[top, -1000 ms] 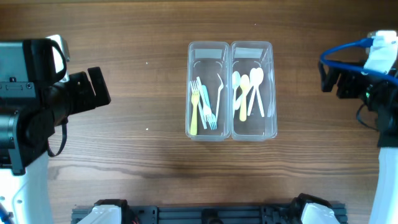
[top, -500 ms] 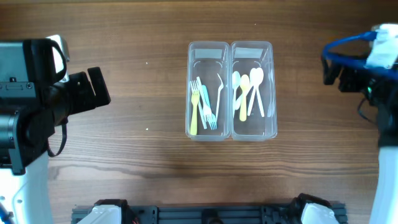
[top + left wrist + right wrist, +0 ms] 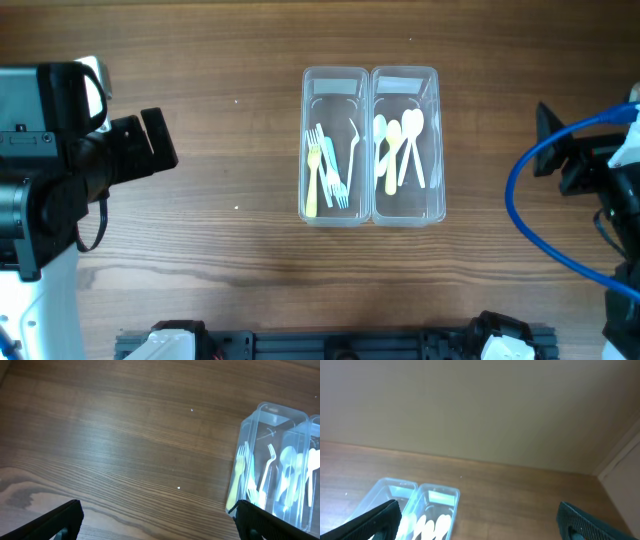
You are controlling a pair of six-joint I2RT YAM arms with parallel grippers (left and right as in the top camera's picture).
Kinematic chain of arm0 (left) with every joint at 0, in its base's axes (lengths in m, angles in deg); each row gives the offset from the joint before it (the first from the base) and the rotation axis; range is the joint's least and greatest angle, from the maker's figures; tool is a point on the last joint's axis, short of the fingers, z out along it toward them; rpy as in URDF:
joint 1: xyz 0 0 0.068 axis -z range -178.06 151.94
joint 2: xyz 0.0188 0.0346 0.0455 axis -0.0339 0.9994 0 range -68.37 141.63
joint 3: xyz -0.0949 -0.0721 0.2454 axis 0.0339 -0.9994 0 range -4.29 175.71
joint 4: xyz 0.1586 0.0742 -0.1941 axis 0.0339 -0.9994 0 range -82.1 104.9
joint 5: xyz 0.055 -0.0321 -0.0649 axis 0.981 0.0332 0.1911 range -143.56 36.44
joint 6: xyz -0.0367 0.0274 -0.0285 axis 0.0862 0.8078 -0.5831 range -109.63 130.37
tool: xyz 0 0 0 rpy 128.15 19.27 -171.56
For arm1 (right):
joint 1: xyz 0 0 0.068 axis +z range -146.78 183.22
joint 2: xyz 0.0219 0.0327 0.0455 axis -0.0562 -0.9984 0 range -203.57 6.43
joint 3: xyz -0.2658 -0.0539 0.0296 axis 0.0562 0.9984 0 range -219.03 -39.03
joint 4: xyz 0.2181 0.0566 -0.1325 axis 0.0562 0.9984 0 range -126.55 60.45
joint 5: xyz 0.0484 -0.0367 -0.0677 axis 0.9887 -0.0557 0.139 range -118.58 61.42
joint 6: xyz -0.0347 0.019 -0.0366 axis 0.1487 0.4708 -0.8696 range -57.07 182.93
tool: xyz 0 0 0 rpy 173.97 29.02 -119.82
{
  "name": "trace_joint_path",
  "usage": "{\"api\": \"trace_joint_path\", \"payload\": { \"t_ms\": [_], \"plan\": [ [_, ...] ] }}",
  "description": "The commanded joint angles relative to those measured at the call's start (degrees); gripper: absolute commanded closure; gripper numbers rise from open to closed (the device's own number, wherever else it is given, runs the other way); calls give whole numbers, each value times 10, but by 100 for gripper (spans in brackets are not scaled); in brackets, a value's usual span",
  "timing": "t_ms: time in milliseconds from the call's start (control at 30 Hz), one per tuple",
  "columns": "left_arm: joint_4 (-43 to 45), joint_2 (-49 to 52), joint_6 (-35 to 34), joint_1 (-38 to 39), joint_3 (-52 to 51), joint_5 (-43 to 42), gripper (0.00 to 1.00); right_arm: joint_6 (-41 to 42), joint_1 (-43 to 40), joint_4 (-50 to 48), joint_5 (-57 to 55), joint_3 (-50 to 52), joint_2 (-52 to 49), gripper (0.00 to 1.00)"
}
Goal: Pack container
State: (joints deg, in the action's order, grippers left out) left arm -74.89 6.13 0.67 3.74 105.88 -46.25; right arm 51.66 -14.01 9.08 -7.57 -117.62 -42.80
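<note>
The right claw (image 3: pixel 477 512), open and empty, is pulling away from the containers (image 3: pixel 372 212) sitting on the bench (image 3: pixel 200 250) with forks (image 3: pixel 325 170) and spoons (image 3: pixel 400 140) inside, while the left claw (image 3: pixel 157 510) is waiting open, so the packing is probably ending.

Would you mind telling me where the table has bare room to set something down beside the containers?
The table is bare between the left gripper and the fork container, and between the spoon container and the right gripper. Both containers have room left and touch each other.

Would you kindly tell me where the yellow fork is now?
Overhead, the yellow fork lies in the left clear container, along its left wall, beside the blue forks.
</note>
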Motion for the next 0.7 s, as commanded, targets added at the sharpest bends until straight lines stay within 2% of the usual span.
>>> {"api": "trace_joint_path", "payload": {
  "t_ms": [0,533,667],
  "plan": [
    [1,-2,3,3,3,7,0,-7,1,21,9,-5,-12,0],
    [1,-2,3,3,3,7,0,-9,1,28,19,-5,-79,0],
    [1,-2,3,3,3,7,0,-103,1,20,52,-5,-24,0]
  ]
}}
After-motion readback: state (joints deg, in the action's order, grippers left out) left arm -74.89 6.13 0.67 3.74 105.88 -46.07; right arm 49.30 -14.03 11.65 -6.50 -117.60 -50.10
